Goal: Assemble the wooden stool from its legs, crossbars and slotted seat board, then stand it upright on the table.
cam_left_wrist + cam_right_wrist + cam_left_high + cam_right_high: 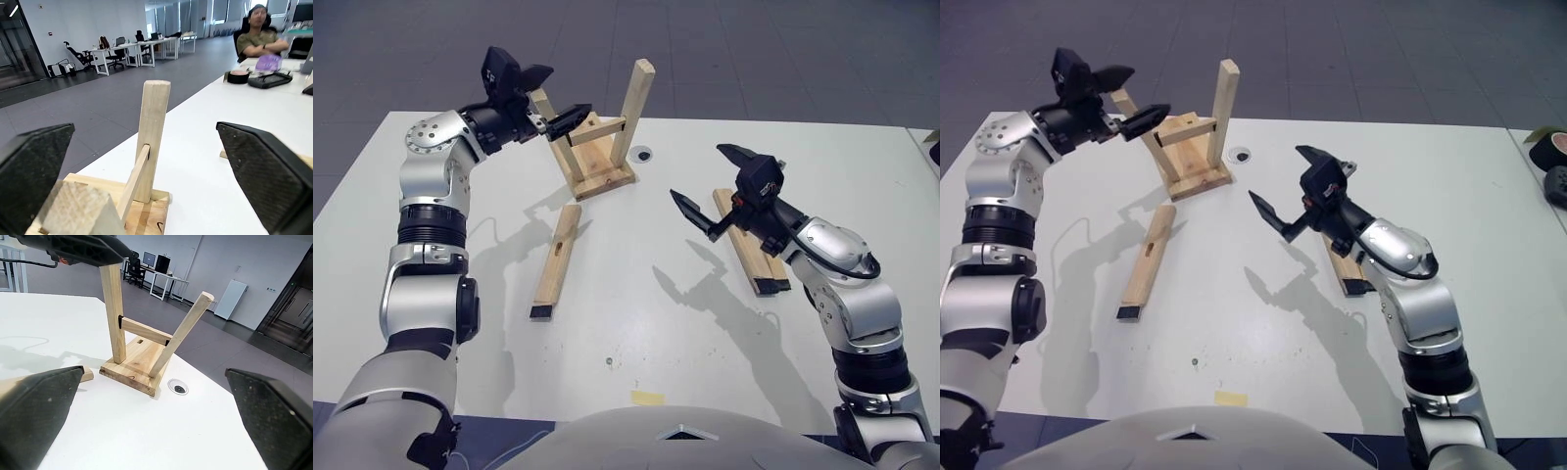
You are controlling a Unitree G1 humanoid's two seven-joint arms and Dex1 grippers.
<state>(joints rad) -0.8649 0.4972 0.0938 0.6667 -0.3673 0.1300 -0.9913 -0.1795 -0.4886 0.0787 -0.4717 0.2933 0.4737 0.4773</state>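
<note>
Both are spread: the right end effector [697, 171] is held above the surface [656, 323]; the left end effector [570, 90] should be closed squarely on the straddled leg [560, 147], steadying the seat board [607, 182].

**A:** Colours on the bench?
**B:** Surface [705, 343] plain white. Floor [754, 49] dark grey, faint tile grid.
**A:** Stool parts?
**B:** Seat board [602, 181], standing legs [634, 108] and crossbar [602, 127] are all pale tan with fine grain lines. Loose leg [556, 257] is the same tan with a black cap on one end. Leg pair [744, 245] is tan too, ends dark.
**A:** Claws?
**B:** Left claw [566, 90] and right claw [697, 171] are black. Pads [264, 171] matte black with a fine speckle. Arms [431, 186] silver with black joint bands.
**A:** Anything else?
**B:** Tape scrap [646, 398] yellow. Cable port [642, 154] has a grey ring and a dark centre.
</note>
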